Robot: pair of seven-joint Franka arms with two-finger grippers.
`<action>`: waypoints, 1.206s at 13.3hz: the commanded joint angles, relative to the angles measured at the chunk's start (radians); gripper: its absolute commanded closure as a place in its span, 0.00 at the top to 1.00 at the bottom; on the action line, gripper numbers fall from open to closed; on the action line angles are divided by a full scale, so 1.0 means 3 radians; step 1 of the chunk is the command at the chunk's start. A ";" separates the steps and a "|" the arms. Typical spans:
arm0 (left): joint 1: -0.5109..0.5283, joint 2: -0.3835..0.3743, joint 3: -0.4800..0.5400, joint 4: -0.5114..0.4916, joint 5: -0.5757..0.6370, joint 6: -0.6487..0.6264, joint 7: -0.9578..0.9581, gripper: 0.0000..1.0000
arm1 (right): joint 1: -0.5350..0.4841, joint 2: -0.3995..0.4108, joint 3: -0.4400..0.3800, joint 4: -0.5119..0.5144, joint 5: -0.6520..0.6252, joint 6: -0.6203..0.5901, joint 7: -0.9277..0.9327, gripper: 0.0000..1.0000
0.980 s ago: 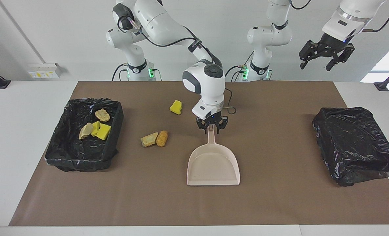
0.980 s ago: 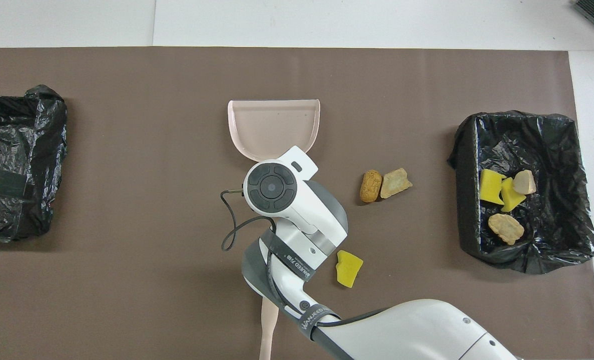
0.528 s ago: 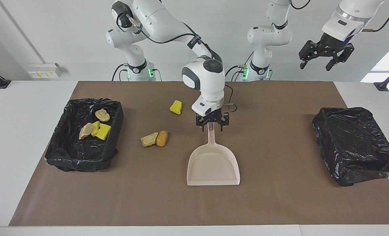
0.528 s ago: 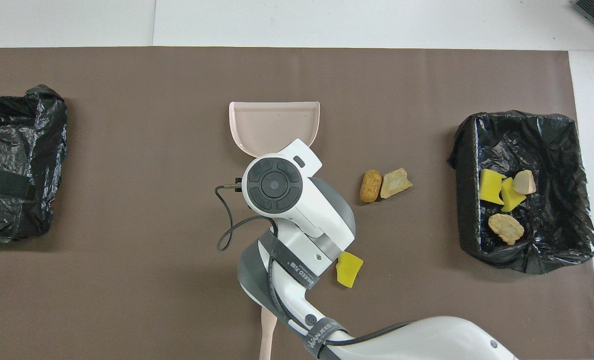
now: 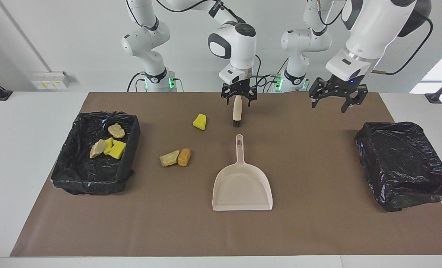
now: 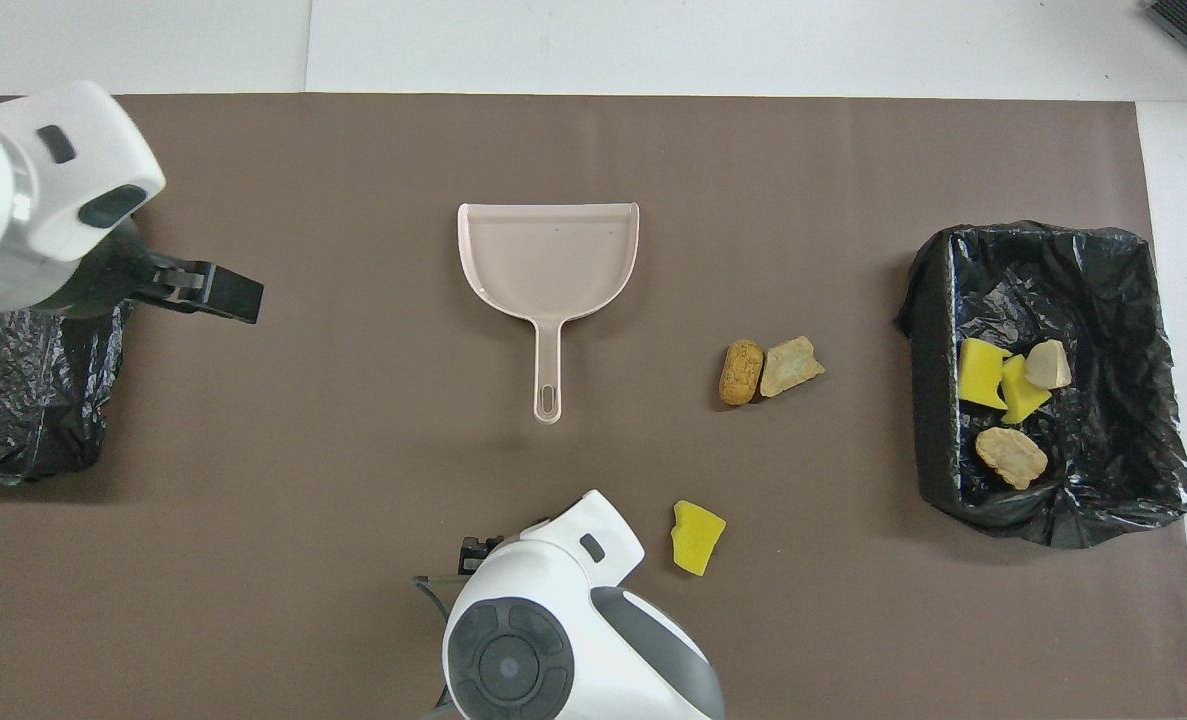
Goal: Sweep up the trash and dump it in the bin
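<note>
Here, the dustpan (image 5: 242, 186) is seen lying flat on the brown mat (image 5: 317, 230). Its long axis runs straight toward the robots, with the handle pointed at them and the open mouth turned away. In line with it, apart from the handle tip, a brush (image 5: 237, 111) is laid along the same axis, its dark bristles toward the dustpan.

The right gripper (image 5: 238, 102) is held over the brush's pale handle end. Its jaws are spread wide, one finger to each side of the handle. Whether the handle is touched cannot be told, and in the overhead view the brush is hidden under this arm.

A yellow sponge scrap (image 5: 199, 122) is found just beside those jaws, toward the right arm's end of the table. Two tan chunks (image 5: 176, 158), touching each other, lie farther from the robots than that scrap and beside the dustpan's handle. The bin (image 5: 94, 184), lined with black plastic, is set well apart from the jaws at the right arm's end. Two yellow pieces (image 5: 114, 148) and two tan pieces (image 5: 116, 130) are held in it.

The left gripper (image 5: 330, 104) is raised over the mat with its jaws wide apart and nothing between them. A box wrapped in black plastic (image 5: 403, 163) is placed near them, at the left arm's end.
</note>
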 commanded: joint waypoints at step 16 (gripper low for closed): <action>-0.0675 0.1198 -0.0475 -0.0622 0.0712 0.2093 -0.2012 1.00 | 0.0766 -0.0197 -0.0008 -0.0915 0.0209 0.0707 0.0772 0.82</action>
